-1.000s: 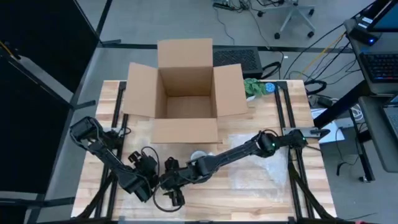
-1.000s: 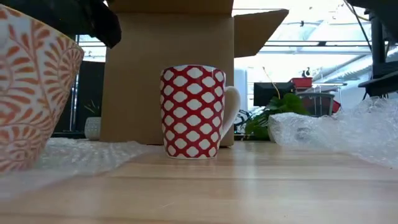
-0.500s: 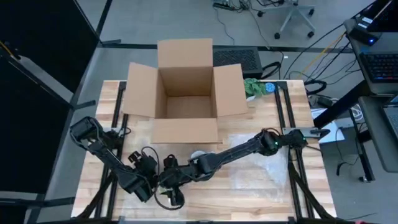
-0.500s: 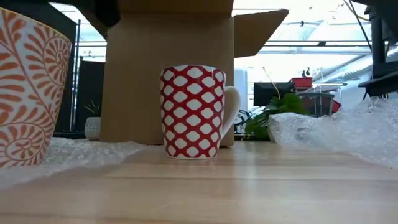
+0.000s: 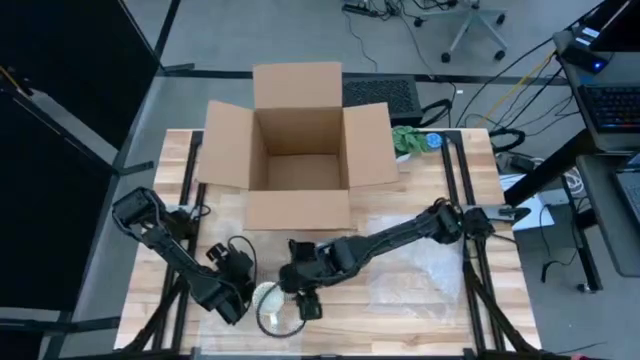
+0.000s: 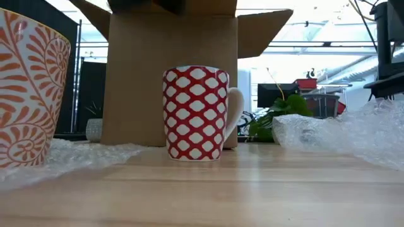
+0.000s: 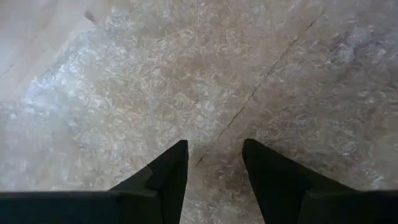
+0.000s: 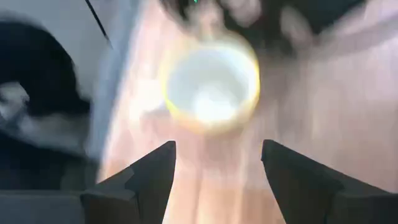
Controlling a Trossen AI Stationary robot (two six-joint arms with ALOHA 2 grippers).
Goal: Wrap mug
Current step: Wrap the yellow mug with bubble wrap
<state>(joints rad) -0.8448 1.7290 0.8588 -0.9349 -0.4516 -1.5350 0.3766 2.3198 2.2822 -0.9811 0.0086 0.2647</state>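
So you've got two mugs on the table. The orange leaf-pattern mug stands upright on a sheet of bubble wrap at the far left of the low view; from above it's that pale round thing at bottom centre, just beside your left gripper. The red-and-white mug stands bare on the wood in front of the cardboard box, mid-frame.

The right gripper sits right of the leaf mug, fingers spread, holding nothing. Its wrist view looks down into the mug, blurry though. The left gripper is parted too, hanging over wrap with nothing pinched.

Looks to me like the mug is placed and folding hasn't started. Next you'd want to pinch a wrap edge and pull it over the mug without tipping it.
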